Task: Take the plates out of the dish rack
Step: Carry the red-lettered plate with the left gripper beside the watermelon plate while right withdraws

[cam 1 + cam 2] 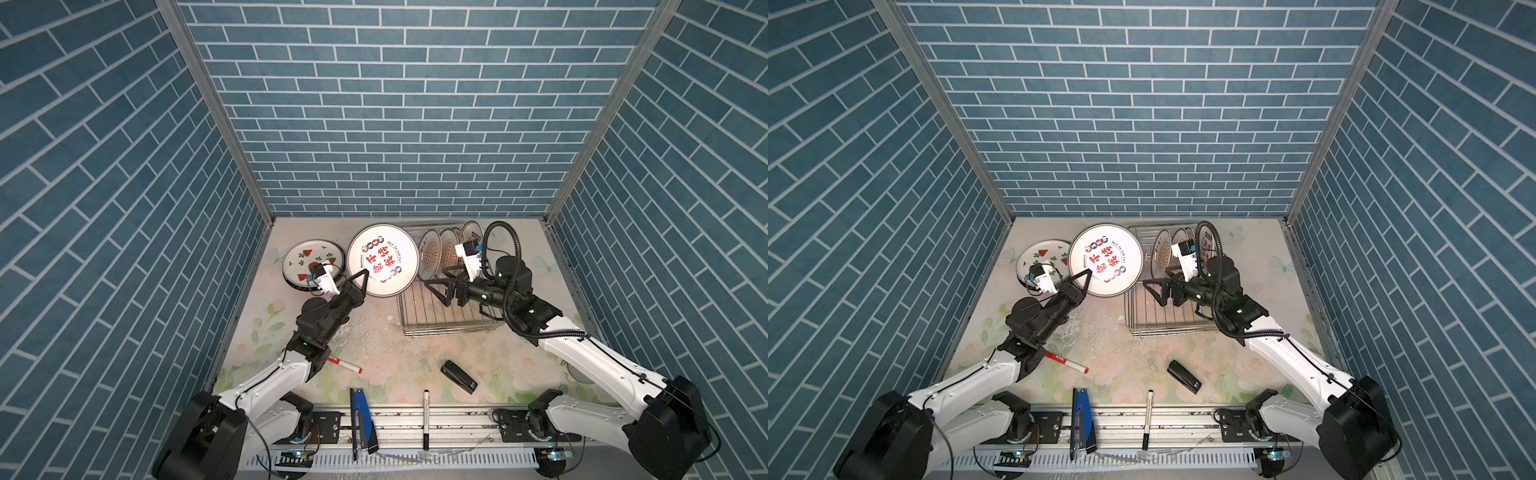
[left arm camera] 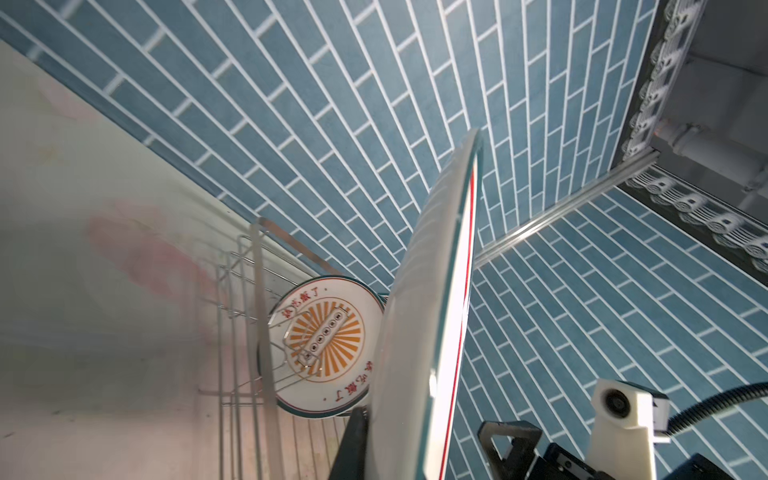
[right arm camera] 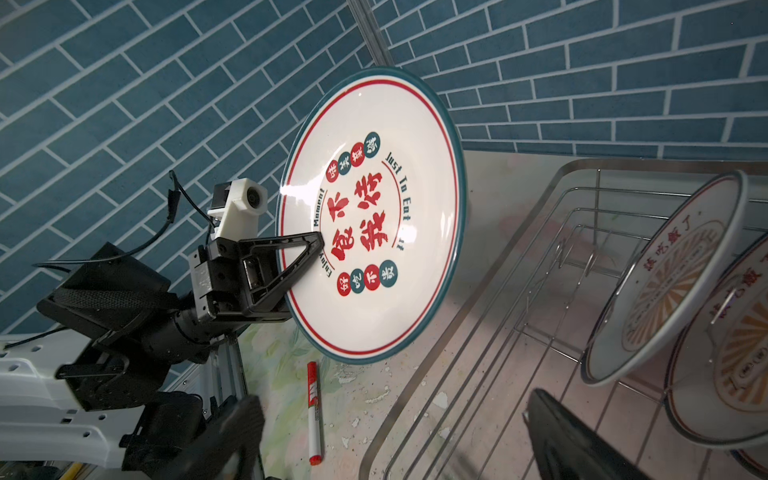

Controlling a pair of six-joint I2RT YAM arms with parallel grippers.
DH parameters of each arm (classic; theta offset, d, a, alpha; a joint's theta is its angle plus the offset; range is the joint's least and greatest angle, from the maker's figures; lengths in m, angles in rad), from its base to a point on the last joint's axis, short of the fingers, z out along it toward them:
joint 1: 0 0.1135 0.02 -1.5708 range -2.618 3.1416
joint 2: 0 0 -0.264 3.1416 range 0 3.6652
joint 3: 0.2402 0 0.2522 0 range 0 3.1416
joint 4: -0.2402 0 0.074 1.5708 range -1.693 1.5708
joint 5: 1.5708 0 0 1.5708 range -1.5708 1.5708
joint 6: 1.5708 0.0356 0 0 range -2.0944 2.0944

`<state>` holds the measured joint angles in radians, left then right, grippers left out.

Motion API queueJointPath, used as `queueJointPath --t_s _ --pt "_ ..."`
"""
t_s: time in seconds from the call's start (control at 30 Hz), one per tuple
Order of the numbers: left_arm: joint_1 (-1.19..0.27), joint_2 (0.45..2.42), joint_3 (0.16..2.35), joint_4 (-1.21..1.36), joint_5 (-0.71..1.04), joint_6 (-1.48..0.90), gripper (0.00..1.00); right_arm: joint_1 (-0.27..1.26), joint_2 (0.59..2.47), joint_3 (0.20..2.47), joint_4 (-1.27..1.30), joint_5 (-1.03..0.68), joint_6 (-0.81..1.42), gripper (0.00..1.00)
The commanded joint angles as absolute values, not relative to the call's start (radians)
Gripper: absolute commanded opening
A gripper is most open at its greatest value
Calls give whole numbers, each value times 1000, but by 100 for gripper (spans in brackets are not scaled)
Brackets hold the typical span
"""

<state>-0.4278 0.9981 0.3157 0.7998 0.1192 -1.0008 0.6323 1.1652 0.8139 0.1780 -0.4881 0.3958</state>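
My left gripper [image 1: 364,275] [image 1: 1087,275] is shut on the rim of a big white plate [image 1: 382,259] [image 1: 1105,259] [image 3: 374,216] with red Chinese characters. It holds the plate tilted in the air, left of the dish rack [image 1: 440,326] [image 1: 1163,328] [image 3: 498,266]. The left wrist view shows this plate [image 2: 432,311] edge-on, with one finger [image 2: 353,440] against its underside. Several sunburst plates [image 1: 430,253] [image 1: 1160,249] [image 3: 665,270] [image 2: 320,345] stand upright at the rack's far end. My right gripper [image 1: 436,291] [image 1: 1154,291] [image 3: 395,449] hangs open and empty over the rack's left side. A watermelon plate [image 1: 313,259] [image 1: 1044,253] lies flat at the far left.
A red marker [image 1: 344,365] [image 3: 313,411] lies beside the left arm. A black stapler [image 1: 459,376] sits in front of the rack. At the front edge are a blue stapler [image 1: 361,419] and a black marker [image 1: 426,417]. Tiled walls close in three sides.
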Motion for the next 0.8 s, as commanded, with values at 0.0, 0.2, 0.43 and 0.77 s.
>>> queueJointPath --t_s 0.0,0.2,0.43,0.77 --pt "-416 878 334 615 61 -980 0 677 1215 887 131 -455 300 99" --pt "-369 774 295 454 1 -1018 0 743 1294 940 115 -396 267 99" --pt "-306 857 265 505 73 -1076 0 820 1403 1008 103 -388 241 99" --pt "-293 972 204 569 33 -1156 0 940 1598 1160 27 -241 141 99"
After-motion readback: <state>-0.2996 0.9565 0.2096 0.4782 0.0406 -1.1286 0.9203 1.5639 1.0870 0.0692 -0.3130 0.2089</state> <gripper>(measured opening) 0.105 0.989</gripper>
